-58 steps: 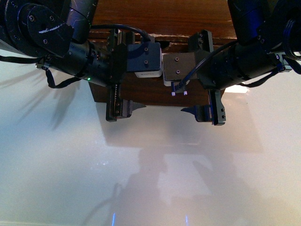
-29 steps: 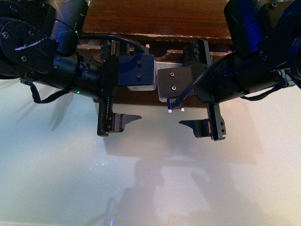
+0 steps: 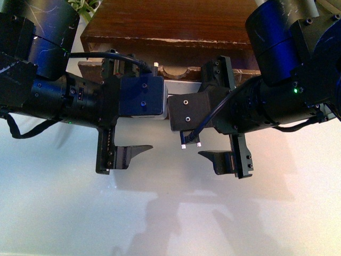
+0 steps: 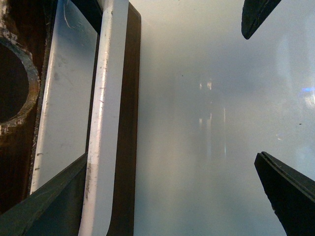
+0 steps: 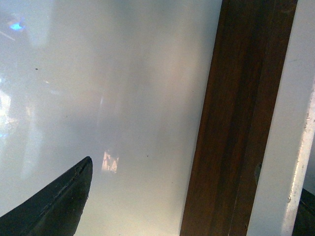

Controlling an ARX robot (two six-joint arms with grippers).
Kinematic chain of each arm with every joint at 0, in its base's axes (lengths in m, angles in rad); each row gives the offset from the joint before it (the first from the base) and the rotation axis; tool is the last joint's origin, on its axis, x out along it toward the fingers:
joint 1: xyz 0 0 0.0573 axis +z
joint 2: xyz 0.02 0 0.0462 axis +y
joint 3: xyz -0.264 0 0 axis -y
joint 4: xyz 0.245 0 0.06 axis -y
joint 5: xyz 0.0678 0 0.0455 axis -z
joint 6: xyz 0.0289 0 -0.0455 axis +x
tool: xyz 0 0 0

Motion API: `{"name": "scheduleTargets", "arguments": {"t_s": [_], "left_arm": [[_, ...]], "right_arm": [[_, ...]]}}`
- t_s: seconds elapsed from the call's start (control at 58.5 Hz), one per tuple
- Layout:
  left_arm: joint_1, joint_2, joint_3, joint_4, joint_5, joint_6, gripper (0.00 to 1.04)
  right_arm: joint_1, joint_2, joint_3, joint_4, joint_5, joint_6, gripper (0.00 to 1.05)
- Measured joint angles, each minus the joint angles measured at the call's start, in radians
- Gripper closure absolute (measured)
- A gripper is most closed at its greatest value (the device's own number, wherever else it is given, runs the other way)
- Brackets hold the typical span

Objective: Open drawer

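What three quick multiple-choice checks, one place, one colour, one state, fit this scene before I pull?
1. The notch in the drawer shows: A between left arm and right arm; B left of both; C right of both.
2. The bar handle is: A black; B white; C red.
3. The left gripper is: A shut on the handle; B shut empty; C open.
Answers: A, it shows in the gap between them; B, pale against brown wood; C, its fingertips stand far apart.

A glossy white table (image 3: 170,213) spreads out in front of me, with faint shadows across it. A dark brown wooden cabinet (image 3: 176,18) stands directly on its far side, centred.
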Motion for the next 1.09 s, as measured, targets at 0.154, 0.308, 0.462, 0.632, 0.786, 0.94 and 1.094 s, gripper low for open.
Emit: {"name": "scheduleTargets", "arguments": {"t_s": [0.154, 0.308, 0.462, 0.632, 0.786, 0.94, 1.094], "left_arm": [[0.000, -0.012, -0.055, 0.053, 0.002, -0.008, 0.08], [-0.002, -0.020, -0.084, 0.068, 0.007, -0.008, 0.08], [-0.007, -0.024, -0.095, 0.066, 0.007, 0.003, 0.08], [-0.013, -0.029, -0.101, 0.058, 0.006, 0.013, 0.08], [-0.017, -0.035, -0.112, 0.057, 0.005, 0.018, 0.08], [-0.019, -0.041, -0.122, 0.058, 0.002, 0.019, 0.08], [-0.023, -0.056, -0.144, 0.060, 0.002, 0.021, 0.08]], "right_arm": [[0.018, -0.013, -0.036, 0.025, 0.014, 0.015, 0.09], [0.032, -0.023, -0.061, 0.033, 0.024, 0.028, 0.09], [0.047, -0.027, -0.074, 0.042, 0.032, 0.032, 0.09], [0.055, -0.031, -0.084, 0.046, 0.038, 0.033, 0.09], [0.061, -0.034, -0.091, 0.047, 0.044, 0.032, 0.09], [0.064, -0.037, -0.098, 0.051, 0.044, 0.032, 0.09], [0.075, -0.044, -0.111, 0.053, 0.044, 0.032, 0.09]]}}
